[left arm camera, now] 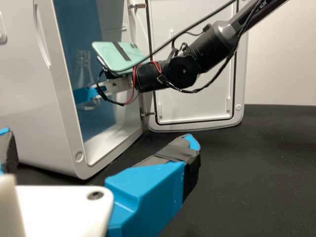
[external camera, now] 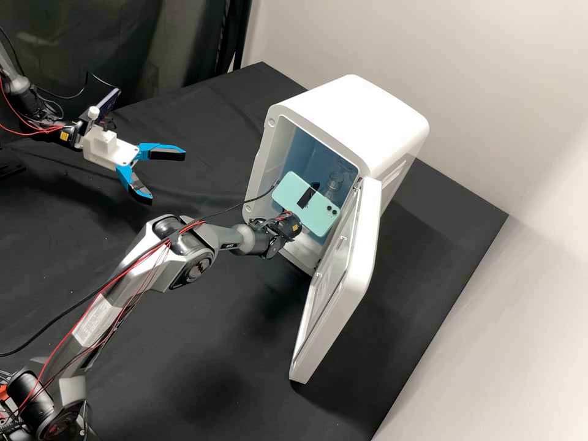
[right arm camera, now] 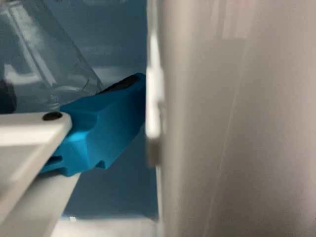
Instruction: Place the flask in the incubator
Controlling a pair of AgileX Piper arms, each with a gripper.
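Judging from what shows, you have the placement nearly complete. The clear glass conical flask [left arm camera: 85,74] stands upright inside the white box-shaped incubator with a pale blue interior [external camera: 367,116], well past the door frame and toward the back wall. Whether its base rests on the chamber floor or hangs just above it, you cannot confirm.

The right gripper [left arm camera: 88,93] is inside the chamber at the lower part of the flask, its arm passing through the opening with a mint-green phone [external camera: 305,202] strapped at the wrist. Whether this gripper pinches the glass or stands clear of it cannot be told: the right wrist view is too close and partly blocked by the white frame.

The left gripper [external camera: 165,174] hangs above the black bench [external camera: 214,343], well apart from the incubator, its blue fingers [external camera: 160,151] spread wide and holding nothing.

The white hinged door [external camera: 337,288] stands fully open.

Outstanding items, in my assessment: confirm the flask is seated, free it from the right gripper, and draw that arm out without catching the frame or tipping the glass. Closing the door is not called for by the task.
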